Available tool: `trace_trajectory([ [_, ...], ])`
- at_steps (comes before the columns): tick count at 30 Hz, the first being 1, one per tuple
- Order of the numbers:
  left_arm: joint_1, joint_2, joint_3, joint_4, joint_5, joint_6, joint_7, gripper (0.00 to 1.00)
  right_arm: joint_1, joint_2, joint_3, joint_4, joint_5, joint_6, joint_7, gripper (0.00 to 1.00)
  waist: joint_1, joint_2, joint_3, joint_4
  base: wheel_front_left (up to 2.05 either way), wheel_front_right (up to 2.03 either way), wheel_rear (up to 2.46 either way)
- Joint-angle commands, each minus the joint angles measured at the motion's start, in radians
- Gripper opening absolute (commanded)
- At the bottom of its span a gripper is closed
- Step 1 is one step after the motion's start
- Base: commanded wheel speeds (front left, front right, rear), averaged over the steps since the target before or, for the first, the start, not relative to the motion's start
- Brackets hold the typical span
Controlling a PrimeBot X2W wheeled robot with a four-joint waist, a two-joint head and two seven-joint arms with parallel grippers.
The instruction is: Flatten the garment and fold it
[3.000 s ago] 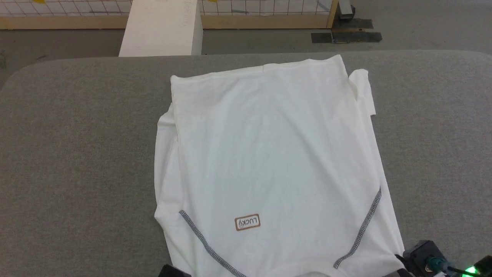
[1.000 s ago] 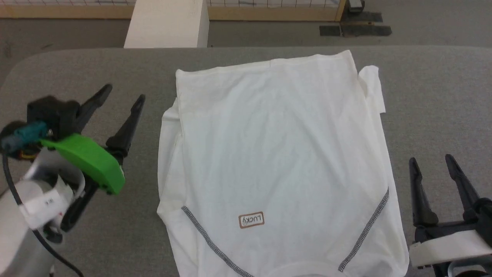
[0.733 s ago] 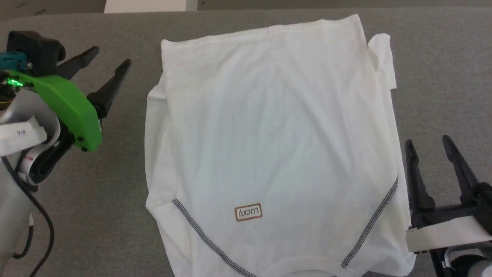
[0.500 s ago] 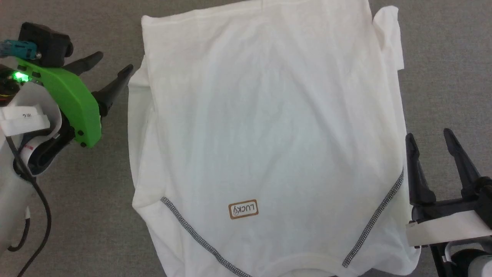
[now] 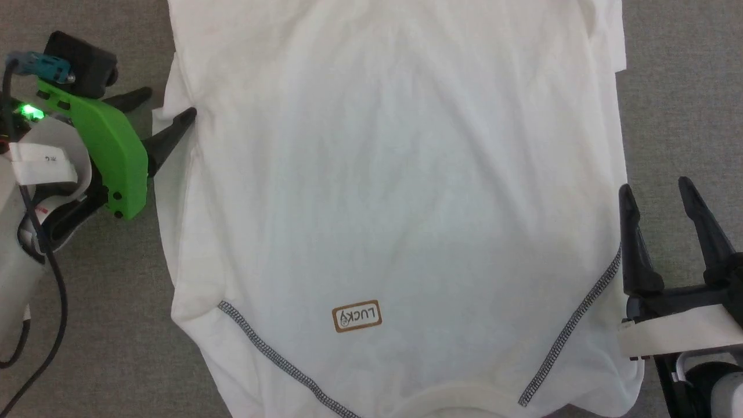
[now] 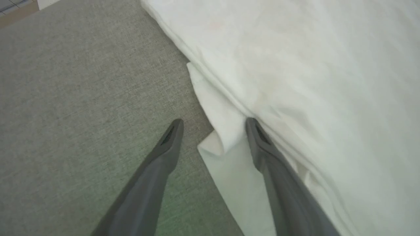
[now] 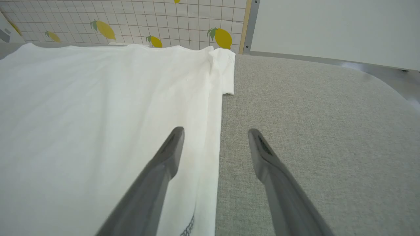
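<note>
You see both grippers with the fingers wide apart, and neither holds anything. The left gripper is at the left edge of the garment. In the left wrist view one finger lies over the folded sleeve and perhaps touches it, but the view does not make it sure. The other finger is over the grey table. The right gripper is just beside the right edge of the garment.

You can count one garment, spread on the table, one label and two grey zigzag seam lines (both at its near end).

The left arm comes in from the left, fingers pointing slantwise to the cloth. The right gripper points along the right edge.
</note>
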Motion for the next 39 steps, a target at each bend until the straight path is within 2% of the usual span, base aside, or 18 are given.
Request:
trace_trajectory([
  [1, -0.023, 0.010, -0.005, 0.019, -0.003, -0.004, -0.007, 1.00, -0.023, 0.001, -0.002, -0.007, -0.007, -0.002, 0.001, 1.00, -0.0001, 0.0000, 0.009, 0.000, 0.00, 0.00, 0.00],
  [6, -0.037, 0.007, -0.020, 0.053, -0.016, -0.004, -0.018, 1.00, -0.025, 0.001, -0.006, -0.015, -0.012, -0.002, 0.008, 1.00, -0.0001, 0.0000, 0.020, 0.002, 0.00, 0.00, 0.00],
  [7, -0.037, 0.005, -0.026, 0.057, -0.025, -0.004, -0.017, 0.38, -0.026, 0.001, -0.006, -0.016, -0.013, -0.002, 0.009, 1.00, -0.0001, 0.0000, 0.022, 0.002, 0.00, 0.00, 0.00],
  [8, -0.038, 0.003, -0.032, 0.058, -0.031, -0.004, -0.014, 0.13, -0.027, 0.001, -0.006, -0.017, -0.013, -0.002, 0.009, 1.00, -0.0001, 0.0000, 0.023, 0.002, 0.00, 0.00, 0.00],
  [9, -0.038, 0.002, -0.042, 0.057, -0.041, -0.004, -0.009, 0.00, -0.029, 0.001, -0.007, -0.017, -0.013, -0.002, 0.010, 1.00, -0.0001, 0.0000, 0.023, 0.002, 0.00, 0.00, 0.00],
  [12, -0.044, 0.002, -0.071, 0.055, -0.083, -0.004, 0.006, 0.00, -0.032, 0.001, -0.007, -0.015, -0.015, -0.002, 0.015, 1.00, -0.0001, 0.0000, 0.021, 0.003, 0.00, 0.00, 0.00],
  [19, -0.070, -0.042, -0.008, 0.107, -0.123, 0.024, -0.084, 0.00, -0.027, 0.001, -0.017, -0.003, -0.014, -0.002, 0.021, 1.00, -0.0001, 0.0000, -0.025, 0.016, 0.00, 0.00, 0.00],
  [23, -0.063, -0.049, 0.021, 0.113, -0.142, 0.033, -0.129, 0.00, -0.019, 0.001, -0.021, 0.013, -0.005, -0.002, 0.018, 1.00, -0.0001, 0.0000, -0.083, 0.030, 0.00, 0.00, 0.00],
  [32, 0.066, 0.004, 0.082, 0.055, -0.195, 0.072, -0.222, 0.00, 0.038, 0.001, -0.037, 0.061, 0.028, -0.002, 0.008, 1.00, -0.0001, 0.0000, -0.250, 0.073, 0.00, 0.00, 0.00],
  [39, 0.288, 0.071, 0.192, -0.041, -0.285, 0.157, -0.375, 0.00, 0.100, 0.001, -0.051, 0.074, 0.052, -0.002, 0.010, 1.00, -0.0001, 0.0000, -0.354, 0.098, 0.00, 0.00, 0.00],
])
